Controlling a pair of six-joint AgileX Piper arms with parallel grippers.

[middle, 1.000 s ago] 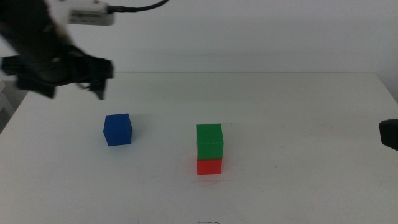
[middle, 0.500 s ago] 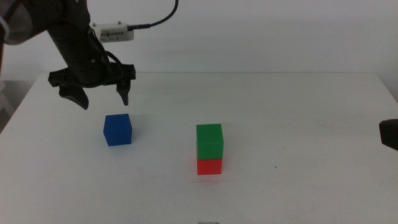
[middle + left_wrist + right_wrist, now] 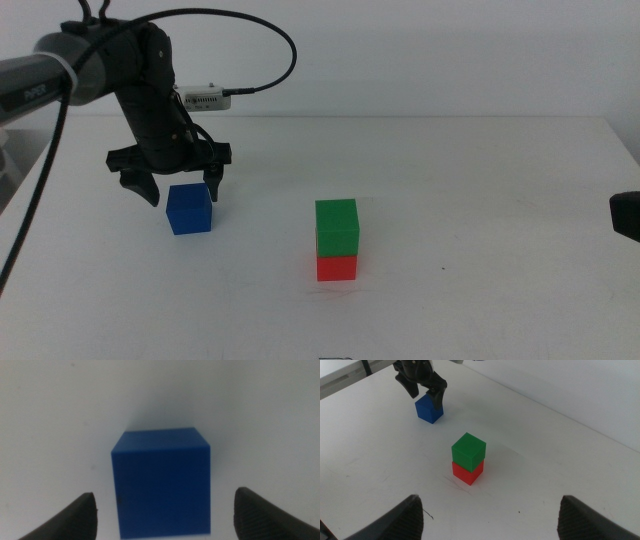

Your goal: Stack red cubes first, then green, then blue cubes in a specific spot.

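The blue cube (image 3: pixel 189 208) rests on the white table left of centre. My left gripper (image 3: pixel 181 190) hangs open just above and behind it, one jaw on each side, not touching; in the left wrist view the blue cube (image 3: pixel 162 481) fills the space between the two jaws of the left gripper (image 3: pixel 165 515). The green cube (image 3: pixel 337 227) stands squarely on the red cube (image 3: pixel 337 267) near the table's middle, also seen as green cube (image 3: pixel 468 450) on red cube (image 3: pixel 467 472). My right gripper (image 3: pixel 492 517) waits open, high at the right side, with nothing between its jaws.
The left arm's cable (image 3: pixel 262 40) loops above the back of the table. The table's far edge (image 3: pixel 420 116) runs behind the cubes. A dark part of the right arm (image 3: pixel 625 214) shows at the right border.
My left gripper has come down and rightward from the back left corner, ending open around the top of the blue cube. The cubes and right arm have not moved.
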